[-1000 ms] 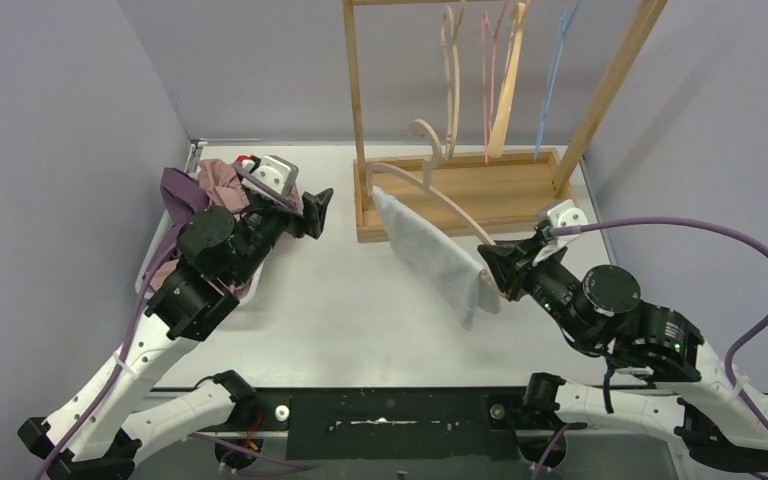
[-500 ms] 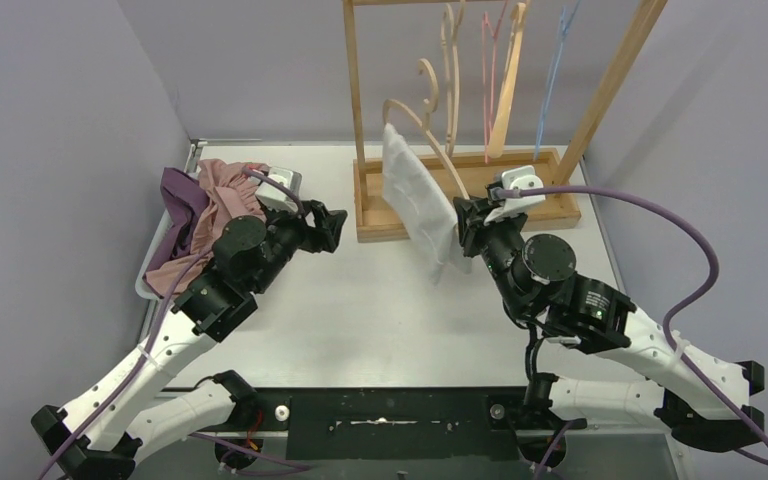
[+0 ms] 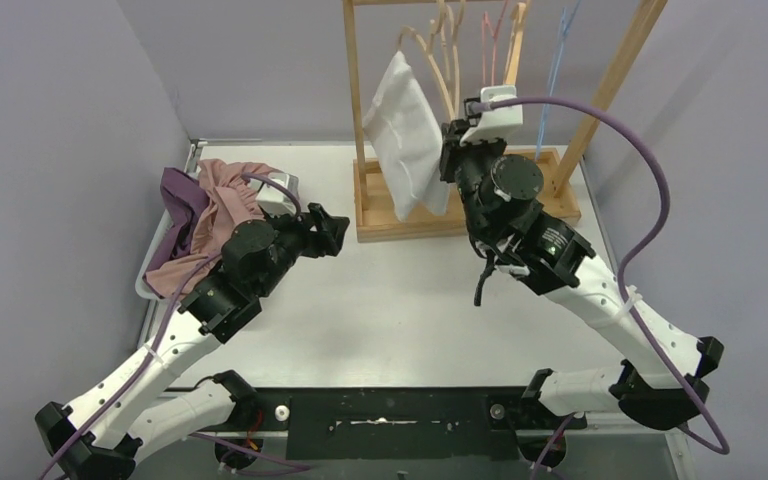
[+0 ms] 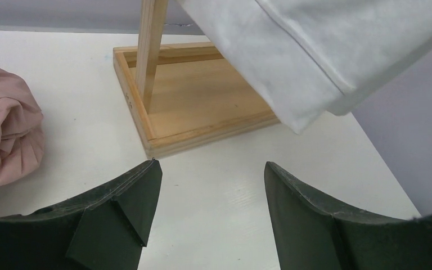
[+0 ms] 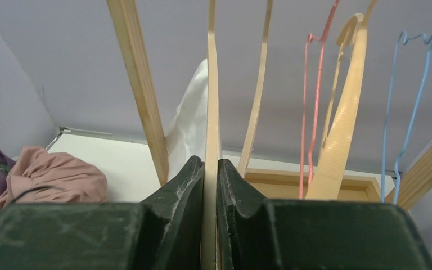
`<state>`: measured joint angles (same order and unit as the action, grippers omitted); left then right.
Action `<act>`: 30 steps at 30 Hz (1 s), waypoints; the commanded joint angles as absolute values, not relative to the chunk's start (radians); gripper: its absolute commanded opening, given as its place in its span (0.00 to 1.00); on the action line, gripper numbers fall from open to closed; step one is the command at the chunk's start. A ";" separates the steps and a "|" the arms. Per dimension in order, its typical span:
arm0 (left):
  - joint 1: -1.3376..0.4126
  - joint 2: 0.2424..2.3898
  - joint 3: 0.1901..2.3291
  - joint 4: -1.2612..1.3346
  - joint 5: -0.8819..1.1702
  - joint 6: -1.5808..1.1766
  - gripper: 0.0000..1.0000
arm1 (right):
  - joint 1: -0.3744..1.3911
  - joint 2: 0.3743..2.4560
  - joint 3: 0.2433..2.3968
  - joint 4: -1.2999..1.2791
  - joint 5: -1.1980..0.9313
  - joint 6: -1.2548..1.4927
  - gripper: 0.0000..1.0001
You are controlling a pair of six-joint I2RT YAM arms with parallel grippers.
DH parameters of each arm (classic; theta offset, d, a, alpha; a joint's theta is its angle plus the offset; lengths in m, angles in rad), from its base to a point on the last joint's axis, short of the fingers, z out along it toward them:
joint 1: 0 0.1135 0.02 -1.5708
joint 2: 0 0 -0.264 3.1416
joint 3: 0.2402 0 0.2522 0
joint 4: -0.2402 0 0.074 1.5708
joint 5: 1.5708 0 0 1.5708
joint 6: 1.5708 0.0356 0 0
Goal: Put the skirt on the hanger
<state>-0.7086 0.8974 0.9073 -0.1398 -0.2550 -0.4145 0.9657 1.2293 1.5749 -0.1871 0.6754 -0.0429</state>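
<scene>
A white skirt (image 3: 403,130) hangs draped on a pale wooden hanger (image 3: 430,50). My right gripper (image 3: 449,158) is shut on that hanger and holds it high, beside the left post of the wooden rack (image 3: 354,90). In the right wrist view the hanger (image 5: 211,84) runs straight up between my shut jaws, with the skirt (image 5: 190,126) behind it. My left gripper (image 3: 330,228) is open and empty, well above the table left of the rack's base. In the left wrist view the skirt (image 4: 315,50) hangs above the rack's base (image 4: 202,95).
A heap of pink and purple clothes (image 3: 210,200) lies in a white tray at the left edge. Several more hangers, wooden (image 5: 346,107), pink (image 5: 314,84) and blue (image 5: 416,95), hang on the rack to the right of the held one. Grey walls stand close on both sides.
My right gripper has lifted the hanger with the skirt from well above the table's right up and back to the rack's rail. My left gripper has edged slightly right.
</scene>
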 commanded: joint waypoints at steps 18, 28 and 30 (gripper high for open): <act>-0.560 0.903 0.901 -0.149 -0.213 -0.535 0.67 | 0.692 1.499 1.851 -0.226 0.161 0.136 0.00; -0.386 0.947 0.996 -0.304 -0.208 -0.568 0.80 | 0.694 1.537 1.883 -0.296 -0.032 0.125 0.46; -0.335 0.984 1.038 -0.361 -0.156 -0.574 0.86 | 0.690 1.513 1.881 -0.302 -0.026 0.142 0.60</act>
<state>-0.4103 0.9360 0.9207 -0.2749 -0.2142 -0.5472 0.6888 1.5490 1.8454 -0.3073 0.0586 0.1310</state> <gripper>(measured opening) 0.815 0.458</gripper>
